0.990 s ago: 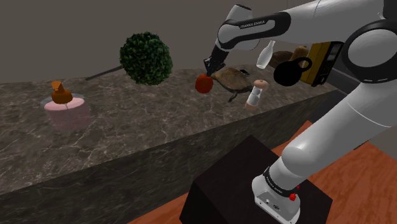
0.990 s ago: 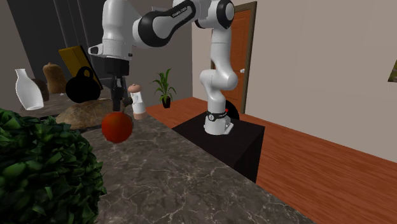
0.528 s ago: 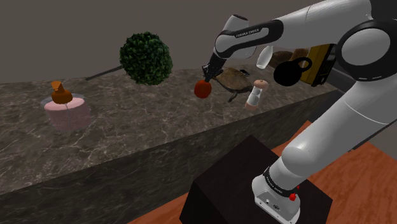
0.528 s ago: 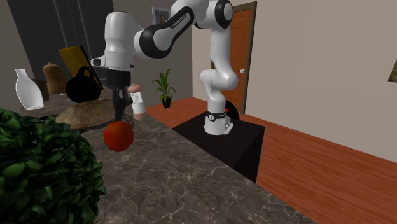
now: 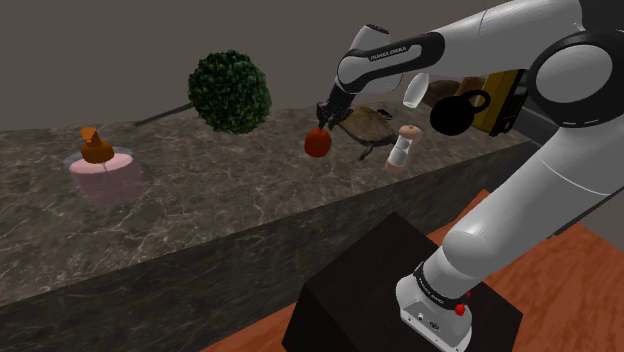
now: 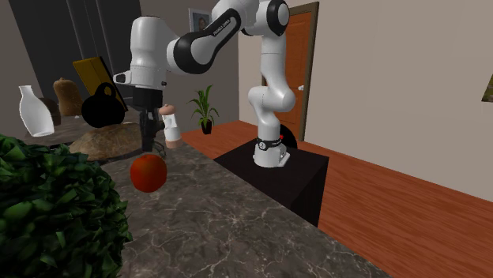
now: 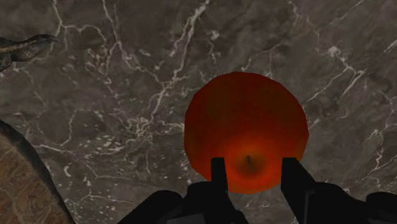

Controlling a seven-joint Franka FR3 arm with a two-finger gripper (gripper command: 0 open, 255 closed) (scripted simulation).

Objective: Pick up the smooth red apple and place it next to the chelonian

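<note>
End effector point(image 7: 253, 165) released: fingers apart, red apple point(image 7: 247, 121) just under the tips, close beside the turtle point(image 5: 366, 122). Pink tub point(image 5: 103, 182), well apart from the turtle, holds a brown lump point(image 5: 95, 148).

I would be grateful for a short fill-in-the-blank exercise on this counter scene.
The apple just below the hand is ___ in colour.
In the shoulder view, the round bush stands to the apple's ___.
The bottle near the turtle is ___ in colour.
Missing words: red; left; white.
</note>
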